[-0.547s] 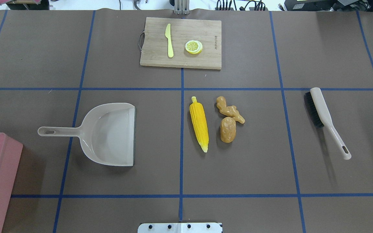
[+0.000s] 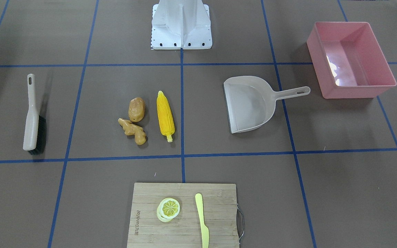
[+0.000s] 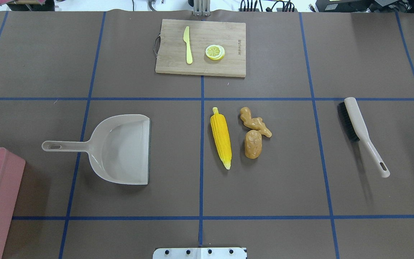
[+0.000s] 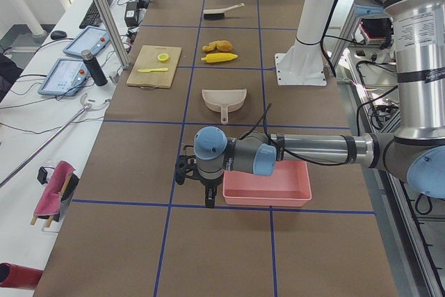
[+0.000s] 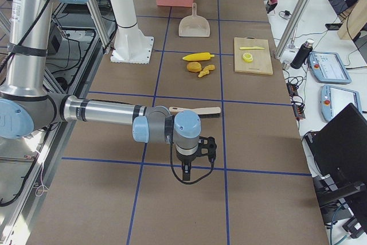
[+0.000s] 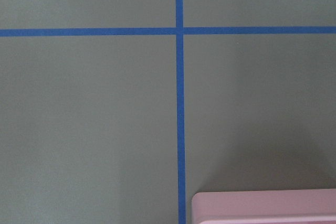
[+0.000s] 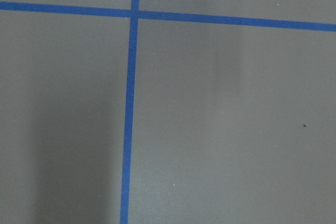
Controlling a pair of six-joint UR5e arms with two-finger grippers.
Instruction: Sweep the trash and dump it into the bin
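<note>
The trash lies together mid-table: a yellow corn cob (image 3: 221,137), a tan-brown potato (image 3: 253,144) and a knobbly ginger root (image 3: 254,122). The pink bin (image 2: 352,58) stands at the table's left end, and its corner shows in the left wrist view (image 6: 262,208). The beige dustpan (image 3: 124,149) lies between the bin and the trash. My left gripper (image 4: 201,196) shows only in the exterior left view, pointing down beside the bin (image 4: 268,186). My right gripper (image 5: 189,173) shows only in the exterior right view, over bare table near the brush (image 5: 198,110). I cannot tell whether either is open.
A beige brush (image 3: 359,131) with black bristles lies right of the trash. A wooden cutting board (image 3: 201,46) at the far edge holds a lemon slice (image 3: 215,52) and a yellow-green plastic knife (image 3: 188,45). Blue tape lines cross the brown table.
</note>
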